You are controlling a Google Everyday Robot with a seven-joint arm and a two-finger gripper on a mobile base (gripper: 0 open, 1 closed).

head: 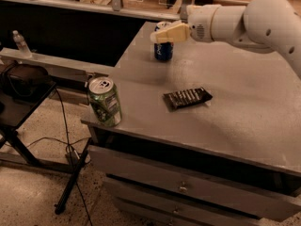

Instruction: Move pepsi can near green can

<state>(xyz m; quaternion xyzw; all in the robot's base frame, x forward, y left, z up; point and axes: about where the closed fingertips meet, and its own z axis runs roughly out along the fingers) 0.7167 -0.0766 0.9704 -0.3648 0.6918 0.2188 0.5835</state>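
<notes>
The pepsi can (pixel 163 51) is dark blue and stands upright at the far left of the grey tabletop (pixel 244 93). My gripper (pixel 157 36) reaches in from the right on a white arm and sits right in front of the can's top, covering its upper part. The green can (pixel 104 101) with a silver pull-tab top stands upright at the table's near left corner, well apart from the blue can.
A dark flat snack packet (pixel 187 98) lies on the table between the two cans, to the right. Drawers (pixel 188 187) run under the table front. A black stand with cables (pixel 28 93) and a small bottle (pixel 20 42) are on the left.
</notes>
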